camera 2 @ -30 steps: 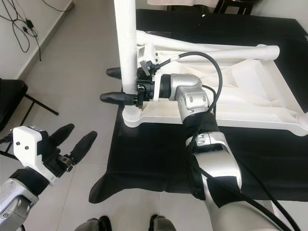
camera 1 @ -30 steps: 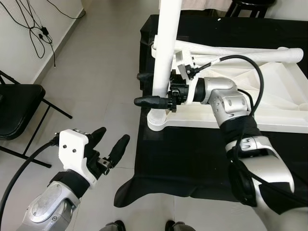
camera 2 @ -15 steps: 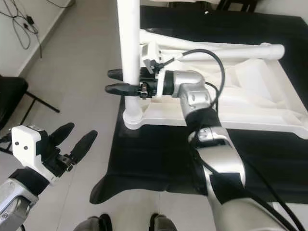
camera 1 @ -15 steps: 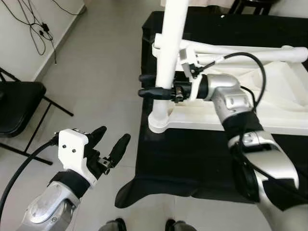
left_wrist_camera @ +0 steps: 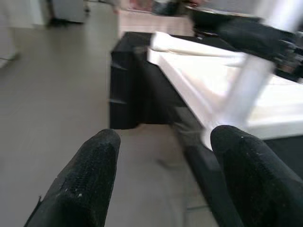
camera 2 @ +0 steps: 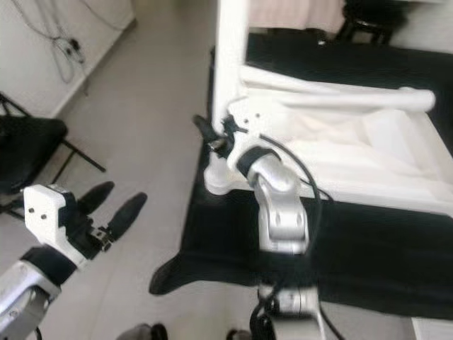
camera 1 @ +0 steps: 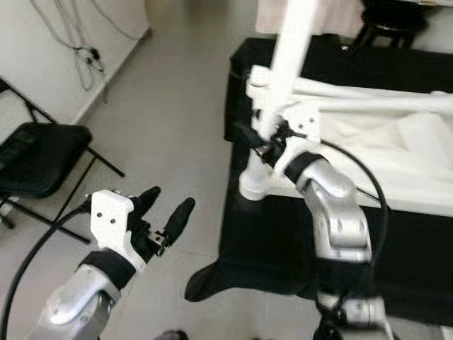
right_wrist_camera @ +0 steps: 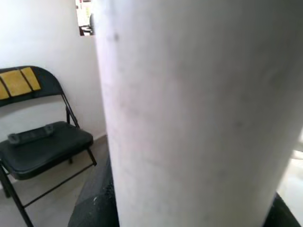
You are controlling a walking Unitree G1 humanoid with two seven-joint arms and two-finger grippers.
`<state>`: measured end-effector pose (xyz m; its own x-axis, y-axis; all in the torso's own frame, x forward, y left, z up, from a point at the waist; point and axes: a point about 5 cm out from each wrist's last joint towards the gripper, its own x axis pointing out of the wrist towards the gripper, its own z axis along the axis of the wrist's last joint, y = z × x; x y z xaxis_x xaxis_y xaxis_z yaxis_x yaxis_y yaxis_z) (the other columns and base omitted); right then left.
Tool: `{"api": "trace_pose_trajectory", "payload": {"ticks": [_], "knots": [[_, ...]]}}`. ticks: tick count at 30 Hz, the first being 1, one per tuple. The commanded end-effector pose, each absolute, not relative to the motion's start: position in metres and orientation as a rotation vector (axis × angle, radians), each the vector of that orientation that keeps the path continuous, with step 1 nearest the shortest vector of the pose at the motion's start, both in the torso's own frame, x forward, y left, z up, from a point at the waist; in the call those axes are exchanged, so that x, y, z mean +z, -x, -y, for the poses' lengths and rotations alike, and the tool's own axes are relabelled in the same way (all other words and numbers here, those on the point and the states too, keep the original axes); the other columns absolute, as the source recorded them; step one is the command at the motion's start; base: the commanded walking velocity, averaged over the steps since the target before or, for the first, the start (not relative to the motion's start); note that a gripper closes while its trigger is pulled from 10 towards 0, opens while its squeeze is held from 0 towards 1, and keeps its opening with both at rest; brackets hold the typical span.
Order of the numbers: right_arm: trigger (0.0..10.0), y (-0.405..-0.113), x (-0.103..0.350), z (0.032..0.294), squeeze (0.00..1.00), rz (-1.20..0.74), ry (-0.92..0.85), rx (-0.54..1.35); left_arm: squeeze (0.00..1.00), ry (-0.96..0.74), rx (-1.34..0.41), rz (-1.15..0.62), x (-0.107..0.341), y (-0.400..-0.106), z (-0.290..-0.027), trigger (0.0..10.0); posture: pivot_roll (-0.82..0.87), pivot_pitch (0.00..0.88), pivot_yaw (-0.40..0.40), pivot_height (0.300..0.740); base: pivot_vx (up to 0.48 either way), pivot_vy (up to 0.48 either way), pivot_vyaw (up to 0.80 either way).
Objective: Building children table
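left eye view: black folding chair [camera 1: 35, 159] by the wall.

Black folding chair [camera 1: 39, 159] stands on grey tile floor [camera 1: 170, 134] by the white wall [camera 1: 42, 57]; cables [camera 1: 85, 49] hang down that wall. Black cloth [camera 2: 368, 241] spread on table, one corner rumpled. Dark stool [camera 1: 393, 14] at far edge.

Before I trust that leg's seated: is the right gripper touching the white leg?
Touching. The right wrist view shows the white leg pressed between the right gripper fingers.
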<state>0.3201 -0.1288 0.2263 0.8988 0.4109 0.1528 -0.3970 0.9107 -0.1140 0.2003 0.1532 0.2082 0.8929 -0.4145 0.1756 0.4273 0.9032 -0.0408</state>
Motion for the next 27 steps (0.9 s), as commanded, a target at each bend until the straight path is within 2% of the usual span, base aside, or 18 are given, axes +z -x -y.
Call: {"api": "trace_pose_trajectory", "payload": {"ticks": [1, 4, 5, 6, 11, 12, 13, 14, 16, 17, 19, 21, 22, 23, 24, 25, 26, 27], "knots": [[0.0, -0.323, 0.18, 0.142, 0.0, -0.085, 0.107, 0.382, 0.0, 0.076, -0.442, 0.156, 0.205, -0.203, -0.153, 10.0, -0.05, 0.196, -0.044, 0.74, 0.0, 0.0, 0.0], [0.0, -0.334, 0.191, 0.14, 0.0, -0.058, 0.11, 0.377, 0.0, 0.074, -0.439, 0.16, 0.206, -0.204, -0.153, 10.0, -0.05, 0.193, -0.046, 0.74, 0.0, 0.0, 0.0], [3.9, -0.337, 0.194, 0.138, 0.0, -0.052, 0.133, 0.378, 0.0, 0.074, -0.428, 0.164, 0.206, -0.204, -0.154, 10.0, -0.05, 0.192, -0.048, 0.74, 0.0, 0.0, 0.0], [10.0, -0.338, 0.197, 0.136, 0.0, -0.049, 0.142, 0.38, 0.0, 0.074, -0.417, 0.169, 0.206, -0.204, -0.155, 10.0, -0.05, 0.193, -0.047, 0.74, 0.0, 0.0, 0.0], [10.0, -0.34, 0.202, 0.131, 0.0, -0.036, 0.134, 0.428, 0.0, 0.076, -0.409, 0.173, 0.207, -0.204, -0.155, 10.0, -0.05, 0.197, -0.049, 0.74, 0.0, 0.0, 0.0], [10.0, -0.343, 0.208, 0.126, 1.0, -0.015, 0.096, 0.488, 0.0, 0.077, -0.406, 0.175, 0.208, -0.204, -0.156, 10.0, -0.05, 0.2, -0.052, 0.74, 0.0, 0.0, 0.0], [10.0, -0.347, 0.217, 0.12, 1.0, 0.019, 0.073, 0.577, 0.0, 0.079, -0.406, 0.176, 0.208, -0.204, -0.156, 10.0, -0.04, 0.202, -0.052, 0.74, 0.0, 0.0, 0.0], [10.0, -0.347, 0.217, 0.12, 1.0, 0.019, 0.073, 0.577, 0.0, 0.079, -0.406, 0.176, 0.208, -0.204, -0.156, 10.0, -0.04, 0.202, -0.052, 0.74, 0.0, 0.0, 0.0], [10.0, -0.348, 0.243, 0.108, 1.0, 0.137, 0.064, 0.832, 0.0, 0.081, -0.411, 0.175, 0.208, -0.203, -0.155, 10.0, -0.03, 0.211, -0.056, 0.74, 0.0, 0.0, 0.0], [10.0, -0.348, 0.243, 0.108, 1.0, 0.137, 0.064, 0.832, 0.0, 0.081, -0.411, 0.175, 0.208, -0.203, -0.155, 10.0, -0.03, 0.211, -0.056, 0.74, 0.0, 0.0, 0.0], [10.0, -0.339, 0.256, 0.103, 1.0, 0.181, 0.092, 0.997, 0.0, 0.081, -0.414, 0.175, 0.208, -0.203, -0.155, 10.0, -0.03, 0.213, -0.057, 0.74, 0.0, 0.0, 0.0], [10.0, -0.339, 0.256, 0.103, 1.0, 0.181, 0.092, 0.997, 0.0, 0.081, -0.414, 0.175, 0.208, -0.203, -0.155, 10.0, -0.03, 0.213, -0.057, 0.74, 0.0, 0.0, 0.0], [10.0, -0.336, 0.259, 0.103, 1.0, 0.185, 0.115, 1.074, 0.0, 0.082, -0.415, 0.174, 0.208, -0.203, -0.155, 10.0, -0.03, 0.214, -0.057, 0.74, 0.0, 0.0, 0.0], [10.0, -0.336, 0.259, 0.103, 1.0, 0.185, 0.115, 1.074, 0.0, 0.082, -0.415, 0.174, 0.208, -0.203, -0.155, 10.0, -0.03, 0.214, -0.057, 0.74, 0.0, 0.0, 0.0], [10.0, -0.336, 0.264, 0.103, 1.0, 0.197, 0.169, 1.159, 0.0, 0.082, -0.417, 0.174, 0.209, -0.202, -0.154, 10.0, -0.02, 0.219, -0.057, 0.74, 0.0, 0.0, 0.0], [10.0, -0.339, 0.268, 0.103, 0.3, 0.199, 0.208, 1.231, 0.0, 0.083, -0.418, 0.174, 0.209, -0.202, -0.153, 10.0, -0.01, 0.223, -0.055, 0.74, 0.0, 0.0, 0.0], [10.0, -0.339, 0.268, 0.103, 0.3, 0.199, 0.208, 1.231, 0.0, 0.083, -0.418, 0.174, 0.209, -0.202, -0.153, 10.0, -0.01, 0.223, -0.055, 0.74, 0.0, 0.0, 0.0], [10.0, -0.342, 0.271, 0.1, 0.0, 0.198, 0.233, 1.297, 0.0, 0.083, -0.419, 0.173, 0.209, -0.201, -0.153, 10.0, -0.01, 0.226, -0.054, 0.74, 0.0, 0.0, 0.0]]}}
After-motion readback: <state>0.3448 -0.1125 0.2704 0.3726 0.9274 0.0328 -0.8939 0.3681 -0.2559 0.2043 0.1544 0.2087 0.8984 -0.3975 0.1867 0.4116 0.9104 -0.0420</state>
